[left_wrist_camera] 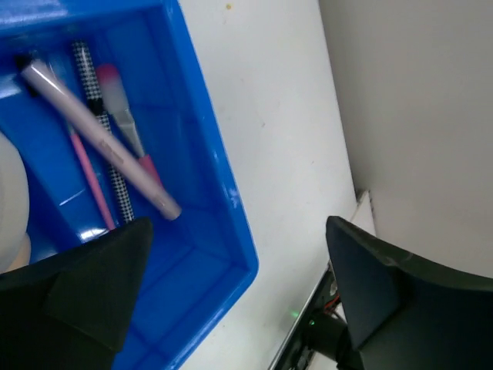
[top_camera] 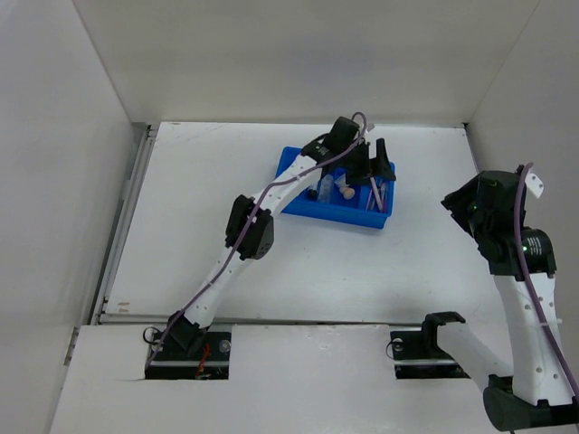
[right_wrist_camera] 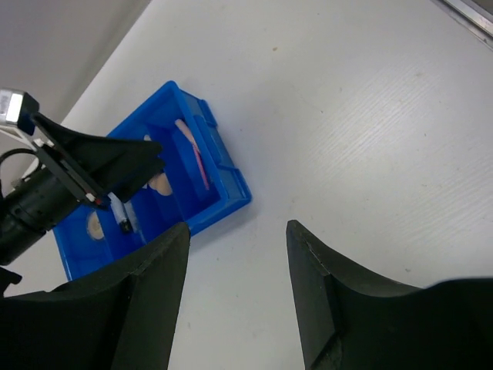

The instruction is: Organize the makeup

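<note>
A blue divided tray (top_camera: 336,215) is sitting directly beneath the left gripper (top_camera: 372,168), with its short end wall passing under the gap between the fingers. It is lying well ahead and to the left of the right gripper (right_wrist_camera: 237,230). The white table (top_camera: 208,172) is spreading out below both. A pale wall (top_camera: 308,54) is rising just beyond the left gripper, and a metal rail (top_camera: 122,226) is running far to its left.

White arm links (top_camera: 215,273), black joints (top_camera: 251,228), purple cables (top_camera: 308,170); black wedge-shaped end effector fingers (right_wrist_camera: 339,308)
</note>
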